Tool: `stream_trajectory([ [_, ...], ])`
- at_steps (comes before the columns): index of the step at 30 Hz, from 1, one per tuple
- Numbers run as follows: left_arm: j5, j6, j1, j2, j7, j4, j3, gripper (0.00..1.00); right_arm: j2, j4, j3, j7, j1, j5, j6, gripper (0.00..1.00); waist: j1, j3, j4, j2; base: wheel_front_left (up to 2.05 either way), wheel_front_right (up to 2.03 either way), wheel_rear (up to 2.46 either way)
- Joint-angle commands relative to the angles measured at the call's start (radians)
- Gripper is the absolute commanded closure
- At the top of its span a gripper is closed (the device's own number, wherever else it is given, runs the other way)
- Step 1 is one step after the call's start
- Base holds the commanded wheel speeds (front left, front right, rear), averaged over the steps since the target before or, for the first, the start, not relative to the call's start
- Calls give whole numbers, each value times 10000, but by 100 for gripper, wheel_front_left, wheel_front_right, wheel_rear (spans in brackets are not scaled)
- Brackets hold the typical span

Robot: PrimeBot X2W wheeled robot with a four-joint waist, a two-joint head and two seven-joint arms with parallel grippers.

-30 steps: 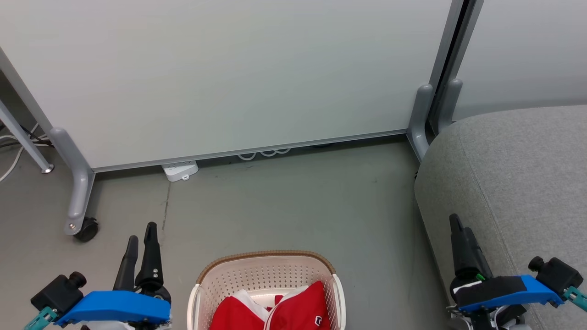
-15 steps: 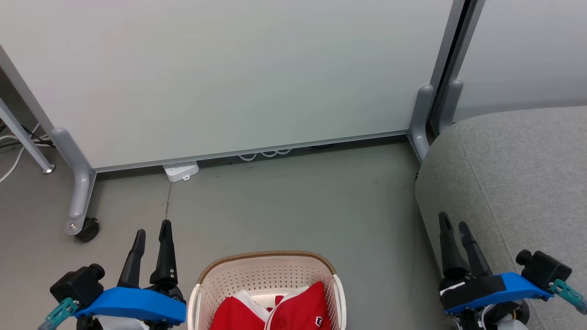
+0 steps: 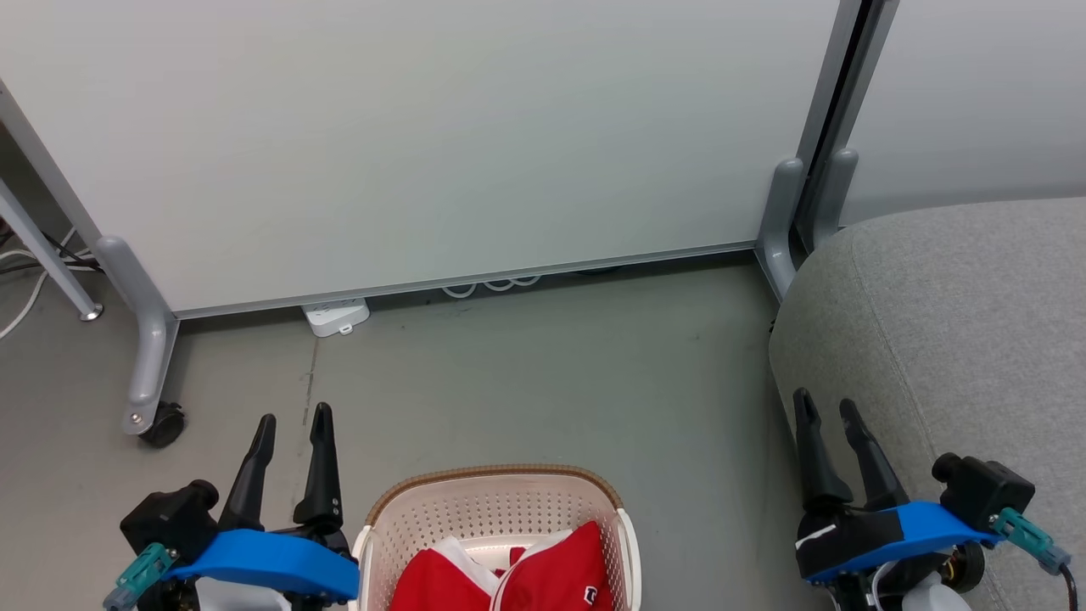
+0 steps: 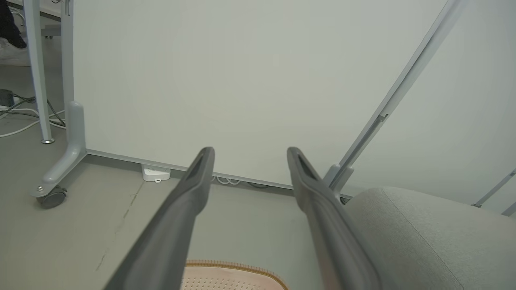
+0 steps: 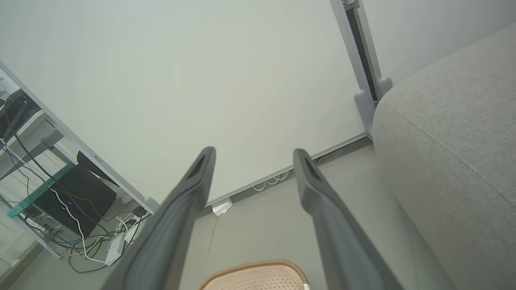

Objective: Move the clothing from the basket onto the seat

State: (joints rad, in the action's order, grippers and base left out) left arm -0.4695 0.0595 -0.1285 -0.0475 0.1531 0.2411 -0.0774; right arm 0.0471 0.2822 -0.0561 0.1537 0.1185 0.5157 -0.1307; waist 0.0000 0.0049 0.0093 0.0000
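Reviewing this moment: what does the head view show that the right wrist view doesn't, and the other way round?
Head view: the red clothing lying in the basket, with the open left gripper beside it. Right wrist view: a dark computer case among tangled cables on the floor. Both: the basket's brown rim, the grey seat, the pale partition panel, the white power strip and the open right gripper.

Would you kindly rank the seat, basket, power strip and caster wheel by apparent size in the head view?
1. Seat
2. Basket, partly cut off by the frame
3. Power strip and caster wheel look alike; not ranked
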Motion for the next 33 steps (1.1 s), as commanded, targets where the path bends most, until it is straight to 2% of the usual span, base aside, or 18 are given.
stream_trajectory([
  [1,286,-52,-240,-85,107,-59,-60,0,36,-42,-39,92,230,-284,0,0,0,0,3,0,0,0,0],
  [23,2311,-142,-333,-120,615,82,-284,0,41,68,-282,614,276,-2324,0,0,0,-11,23,0,0,0,0],
  [33,2958,-31,-345,-102,810,242,-261,0,44,151,-275,804,258,-3110,1,0,0,-7,34,0,0,0,0],
])
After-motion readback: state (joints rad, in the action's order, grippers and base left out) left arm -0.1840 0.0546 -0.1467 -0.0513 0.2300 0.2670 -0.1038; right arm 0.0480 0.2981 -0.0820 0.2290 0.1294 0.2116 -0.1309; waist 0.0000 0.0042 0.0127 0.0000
